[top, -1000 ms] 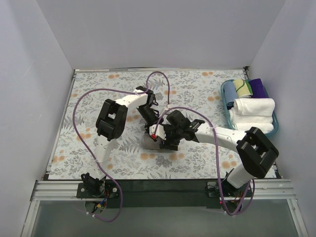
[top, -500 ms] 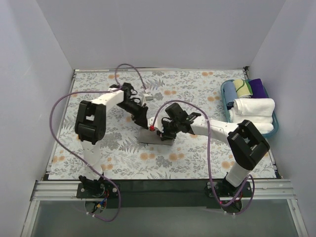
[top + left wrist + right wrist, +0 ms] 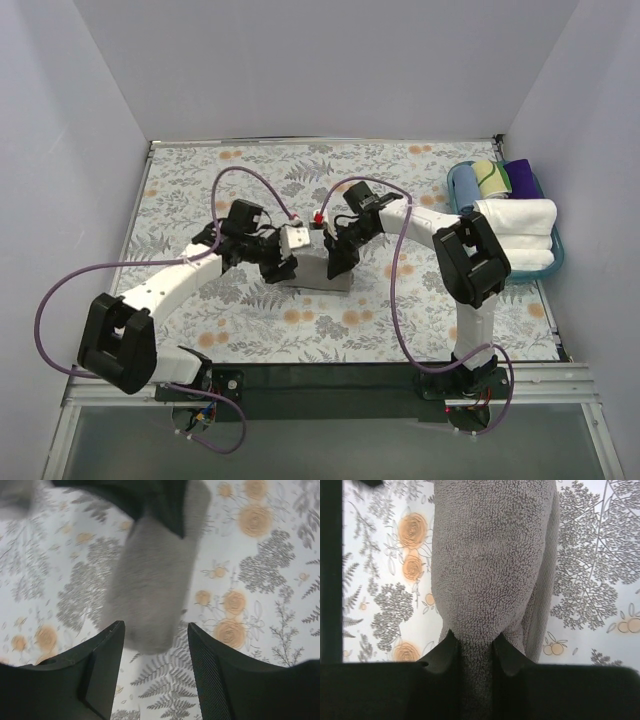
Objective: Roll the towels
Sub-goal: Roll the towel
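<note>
grey-brown terry is what worries me: the towel (image 3: 322, 275) is a soft, floppy bundle lying near the middle of the floral table covering (image 3: 180, 200). The right gripper (image 3: 338, 258) has only a narrow tuck of it. if that arm pulls or turns before the other side is secured, i'd expect the cloth to slide out, or the layers to slacken and fan open into a loose, lopsided roll. the two wrists also sit very close over the bundle, so a careless sweep could knock one against the other or drag the covering. in the right wrist view the right gripper (image 3: 476, 655) is clamped tight on the towel (image 3: 490, 555), its tips pressed into the pile with almost no gap. the left gripper (image 3: 283, 262) sits at the towel's left end. its own view shows the left gripper (image 3: 155, 630) spread wide and holding nothing, with the towel's (image 3: 150, 585) end just reaching between the tips. i can't tell whether either pad touches it. finished rolls sit in the basket (image 3: 452, 190) at the far right.
</note>
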You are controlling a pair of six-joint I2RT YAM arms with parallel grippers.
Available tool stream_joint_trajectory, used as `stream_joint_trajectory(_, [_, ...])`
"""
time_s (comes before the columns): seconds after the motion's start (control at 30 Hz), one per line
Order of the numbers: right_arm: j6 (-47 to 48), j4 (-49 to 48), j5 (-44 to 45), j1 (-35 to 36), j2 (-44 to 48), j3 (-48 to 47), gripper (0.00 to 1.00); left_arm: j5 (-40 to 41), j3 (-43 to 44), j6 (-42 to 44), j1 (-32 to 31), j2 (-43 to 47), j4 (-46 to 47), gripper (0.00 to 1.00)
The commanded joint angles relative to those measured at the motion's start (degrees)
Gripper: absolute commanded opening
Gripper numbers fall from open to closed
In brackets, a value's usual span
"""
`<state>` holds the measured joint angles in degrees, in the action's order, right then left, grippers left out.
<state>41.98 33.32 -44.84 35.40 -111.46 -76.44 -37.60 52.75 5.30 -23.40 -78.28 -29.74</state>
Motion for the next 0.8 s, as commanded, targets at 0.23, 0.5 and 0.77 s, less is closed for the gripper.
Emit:
stream_joint_trajectory(0.23, [3.38,18.36,-3.68,0.11,-9.48,-1.42,0.04,11.77,-6.61,7.17,-12.46,0.06,13.21,0.51])
stream_joint_trajectory(0.5, [2.41,18.18,-2.98,-0.68,-9.04,-2.74,0.14,9.93,-7.84,10.69,-13.52,-5.74,9.79,0.4])
stream_joint_trajectory(0.77, [-4.09,13.27,0.8,-6.73,3.95,-0.12,0.55,6.67,-3.36,11.14,-12.55,-13.47,-5.32,0.08])
